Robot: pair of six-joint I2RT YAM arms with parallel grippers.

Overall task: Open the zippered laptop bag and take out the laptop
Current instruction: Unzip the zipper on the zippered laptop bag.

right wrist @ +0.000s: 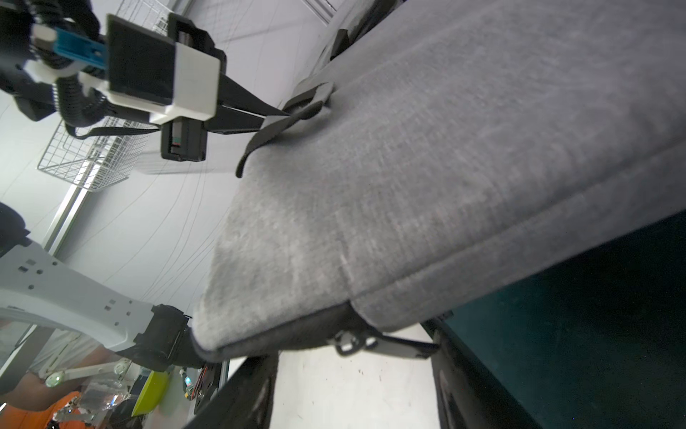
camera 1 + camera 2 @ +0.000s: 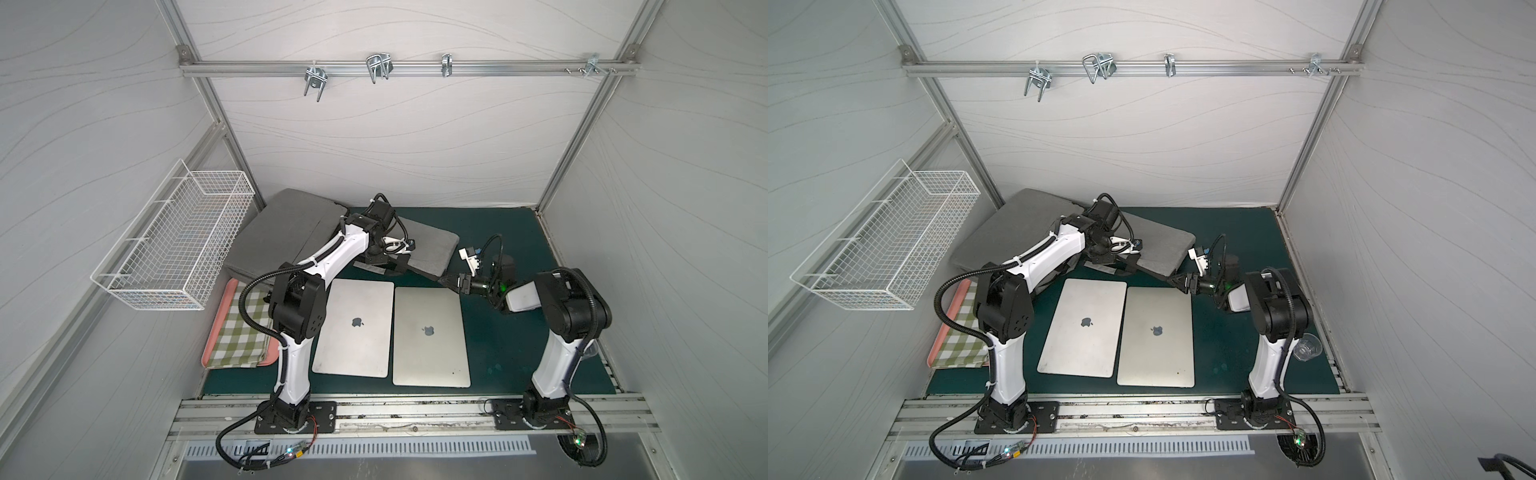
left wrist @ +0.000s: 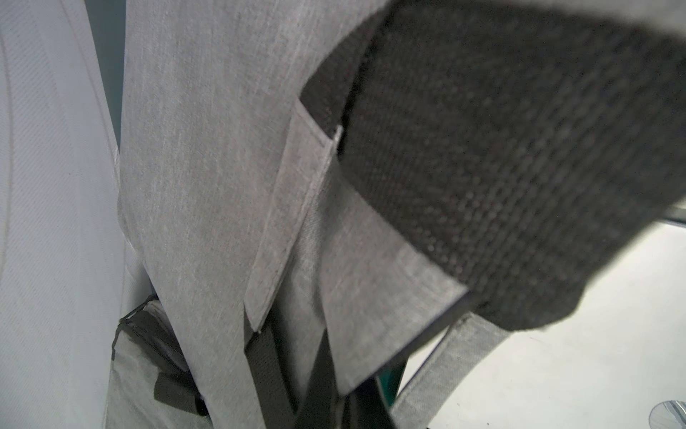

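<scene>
The worktop (image 2: 498,332) is covered by a dark green mat. A white wire basket (image 2: 174,249) hangs on the wall beside the left arm. A large grey bag (image 2: 286,224) lies at the back corner on that side, partly under the left arm.

The laptop bag (image 2: 432,247), grey with a dark edge, lies at the back middle of the worktop, just beside the large grey bag. It is closed along the edge seen from the right wrist; whether anything is inside cannot be told.

Two silver laptops lie shut and flat in front of it, side by side and nearly touching: the left laptop (image 2: 353,328) and the right laptop (image 2: 430,336).

A pink tray (image 2: 214,332) at the left edge carries a green checked cloth (image 2: 241,332).

The left gripper (image 1: 282,112) is pressed together, pinching the bag's black handle (image 1: 274,133).

The right gripper (image 2: 445,281) is at the bag's near corner, fingers spread and holding nothing, with the zip pull (image 1: 350,343) between them.
</scene>
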